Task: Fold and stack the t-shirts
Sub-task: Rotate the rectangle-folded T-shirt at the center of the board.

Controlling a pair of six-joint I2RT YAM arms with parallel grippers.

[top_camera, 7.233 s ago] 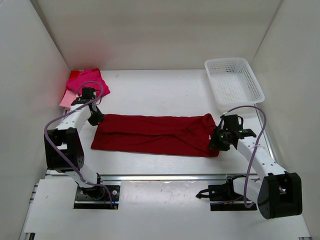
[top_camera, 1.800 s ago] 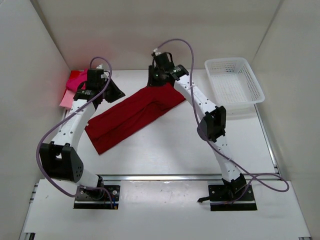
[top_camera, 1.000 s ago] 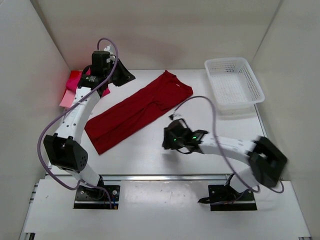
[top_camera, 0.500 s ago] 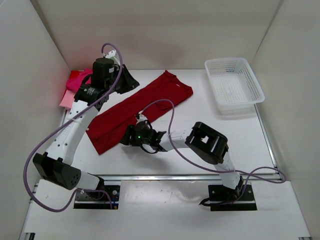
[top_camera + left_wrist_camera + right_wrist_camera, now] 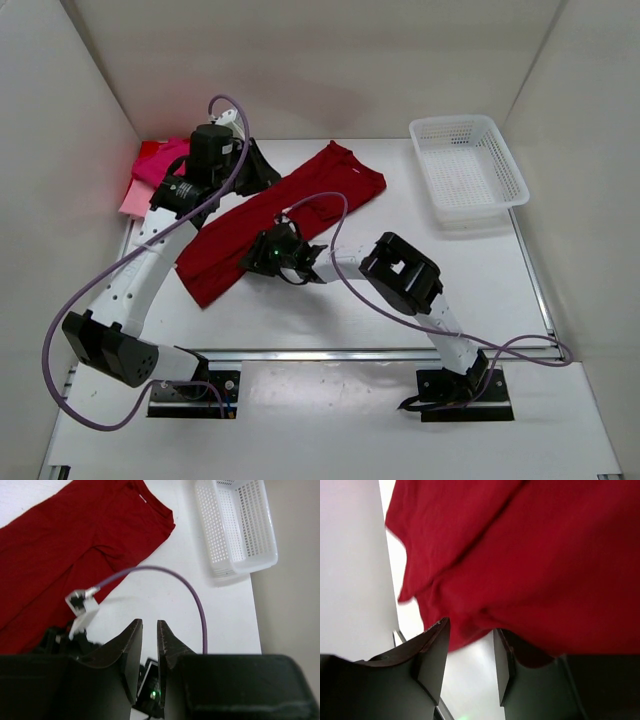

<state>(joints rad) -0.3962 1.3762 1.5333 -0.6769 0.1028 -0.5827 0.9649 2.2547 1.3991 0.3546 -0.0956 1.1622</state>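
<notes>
The dark crimson t-shirt (image 5: 290, 215) lies flat in a long diagonal band, collar end at the far right. My right gripper (image 5: 252, 262) reaches across the table to its near long edge. In the right wrist view the gripper (image 5: 470, 630) stands open, and the crimson hem (image 5: 470, 615) lies at its fingertips. My left gripper (image 5: 265, 175) hovers above the shirt's far edge. Its jaws (image 5: 149, 626) are open by a narrow gap with nothing between them. A hot pink t-shirt (image 5: 155, 160) and a pale pink one (image 5: 132, 203) lie at the far left, partly hidden by the left arm.
A white mesh basket (image 5: 452, 121) stands at the back right, also in the left wrist view (image 5: 245, 567). The right arm lies low across the table's middle, and its purple cable (image 5: 200, 605) arches above it. White walls close in the left, back and right sides.
The right arm has swung left from the table's right side to the crimson shirt's near edge. The left arm has risen well above the table. The shirt has turned from straight across to a diagonal.
</notes>
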